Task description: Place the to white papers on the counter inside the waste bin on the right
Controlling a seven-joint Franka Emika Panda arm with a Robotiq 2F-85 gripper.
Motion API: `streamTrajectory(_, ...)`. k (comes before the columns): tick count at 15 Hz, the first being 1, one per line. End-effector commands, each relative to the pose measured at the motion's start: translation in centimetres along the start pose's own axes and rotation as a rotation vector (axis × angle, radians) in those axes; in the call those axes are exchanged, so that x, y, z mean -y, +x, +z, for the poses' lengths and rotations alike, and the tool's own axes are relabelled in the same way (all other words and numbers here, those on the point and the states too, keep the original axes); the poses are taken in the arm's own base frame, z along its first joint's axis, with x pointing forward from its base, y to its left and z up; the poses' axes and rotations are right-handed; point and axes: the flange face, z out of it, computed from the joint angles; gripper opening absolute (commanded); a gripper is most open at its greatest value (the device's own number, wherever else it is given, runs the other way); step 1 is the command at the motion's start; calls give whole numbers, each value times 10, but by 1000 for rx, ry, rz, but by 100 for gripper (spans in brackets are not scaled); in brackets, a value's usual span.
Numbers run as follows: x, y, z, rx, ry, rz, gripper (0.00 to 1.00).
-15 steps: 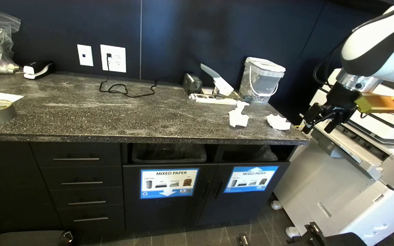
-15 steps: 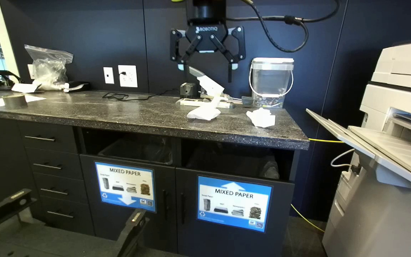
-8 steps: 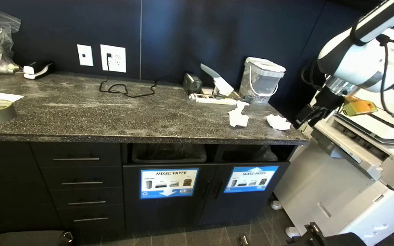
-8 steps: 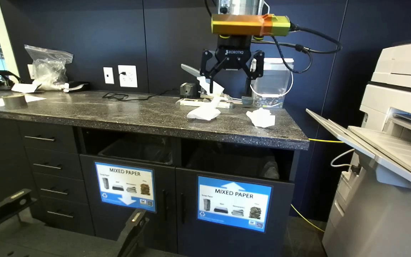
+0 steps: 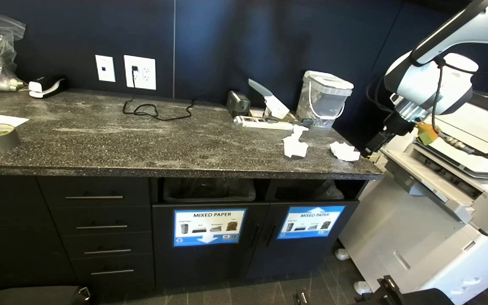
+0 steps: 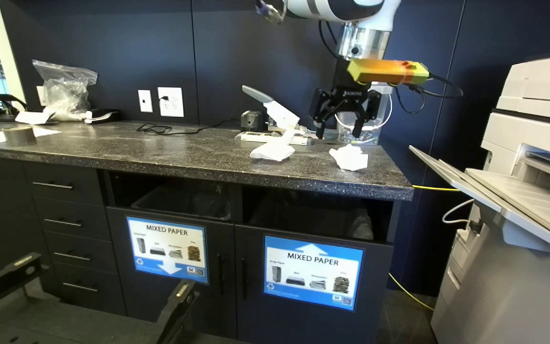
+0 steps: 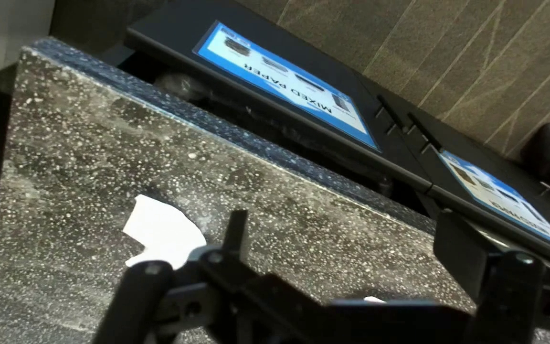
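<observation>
Two fingers [image 7: 461, 253] of one gripper [image 6: 339, 131] stand spread apart above one counter [image 6: 184, 149], where two crumpled white papers [image 6: 350, 158] lie apart near one lidded bucket [image 5: 323, 101] and two waste bins [image 5: 210, 199] sit beneath.

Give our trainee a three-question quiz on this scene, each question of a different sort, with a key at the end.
1. Count: how many crumpled papers lie on the counter?
2. True or false: the gripper is shut on a crumpled paper.
3. Fill in the blank: both signs read "MIXED ____".

Key:
1. Two.
2. False; it is open, and both crumpled papers lie on the counter.
3. PAPER.
</observation>
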Motion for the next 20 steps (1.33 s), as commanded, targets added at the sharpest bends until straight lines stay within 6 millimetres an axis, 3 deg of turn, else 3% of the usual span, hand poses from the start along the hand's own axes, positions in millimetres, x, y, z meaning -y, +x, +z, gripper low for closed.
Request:
streamTrajectory(1, -49, 11, 21, -14, 15, -76, 100)
streamTrajectory(8, -88, 45, 55, -9, 12, -165, 100)
streamTrajectory(14, -101, 73, 66, 4, -37, -250, 100)
streamTrajectory(20, -111, 86, 78, -20, -46, -278, 100)
